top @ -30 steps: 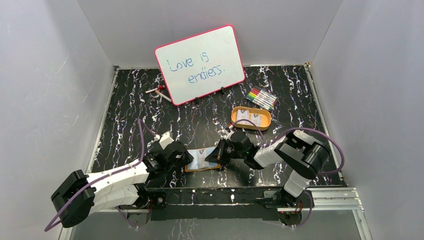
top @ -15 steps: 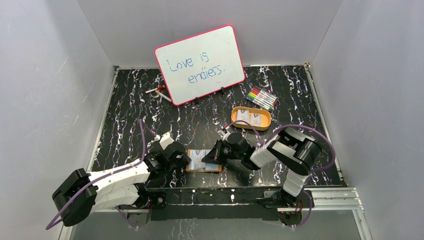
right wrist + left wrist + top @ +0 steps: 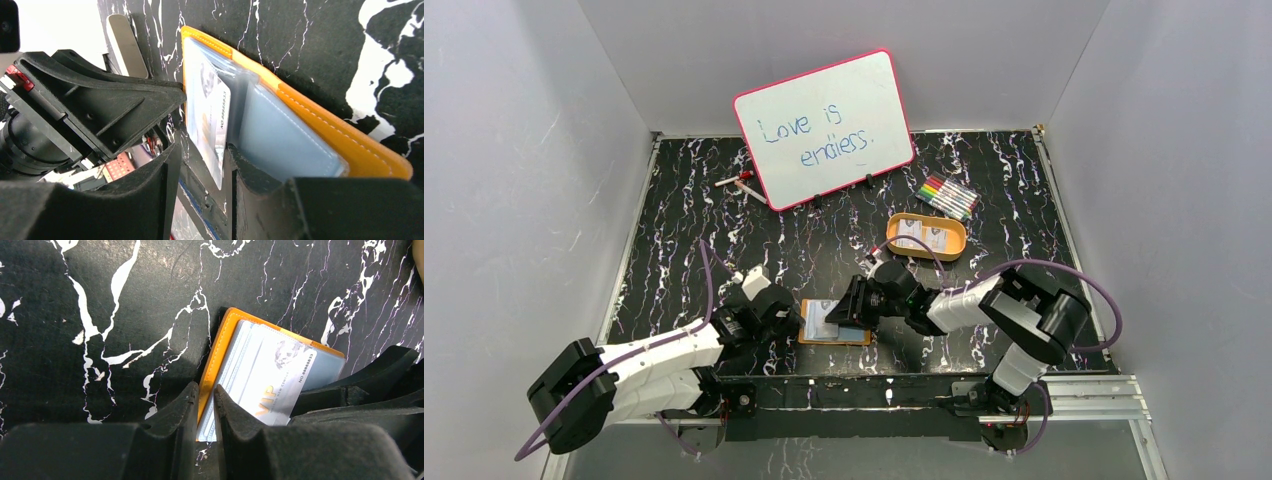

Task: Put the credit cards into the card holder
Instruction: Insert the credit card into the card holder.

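Your right pincer (image 3: 202, 155) fills the bottom of the frame, its two black fingers (image 3: 125, 200) standing apart. Between them you see a pale card (image 3: 212, 110) almost edge-on, printed with a number. There is a clear gap on its left, and the right finger sits close against it. The card lies along the clear sleeves (image 3: 285, 140) of the open orange card holder (image 3: 320, 120), which runs from upper centre down to the right edge on the black, white-veined worktop (image 3: 300, 35). At the left, the left pincer (image 3: 167, 97) points its black wedge at the holder's upper-left end.
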